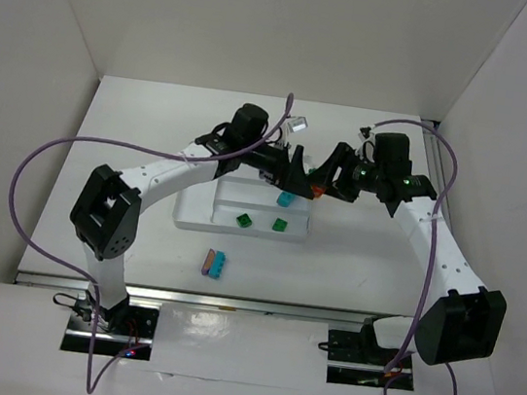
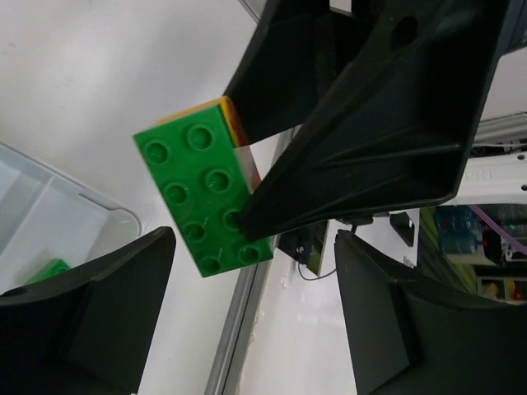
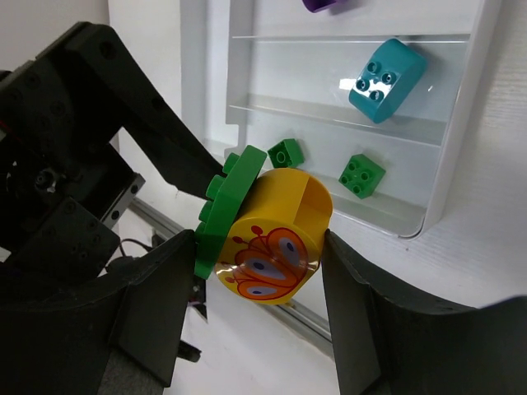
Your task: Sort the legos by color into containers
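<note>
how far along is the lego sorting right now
Done: two green bricks share the nearest section of the tray, a cyan one sits in the next, a purple one beyond. In hand: the right gripper clamps a yellow-and-green stack; the left gripper stands open around its green plate, apparently to pull it off. To do: an orange-brown-and-cyan stack on the table.

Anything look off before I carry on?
Right fingers hold a green brick stuck to a yellow butterfly-printed piece, a mixed pair not yet split. A two-colour stack lies on the table, outside the tray.
</note>
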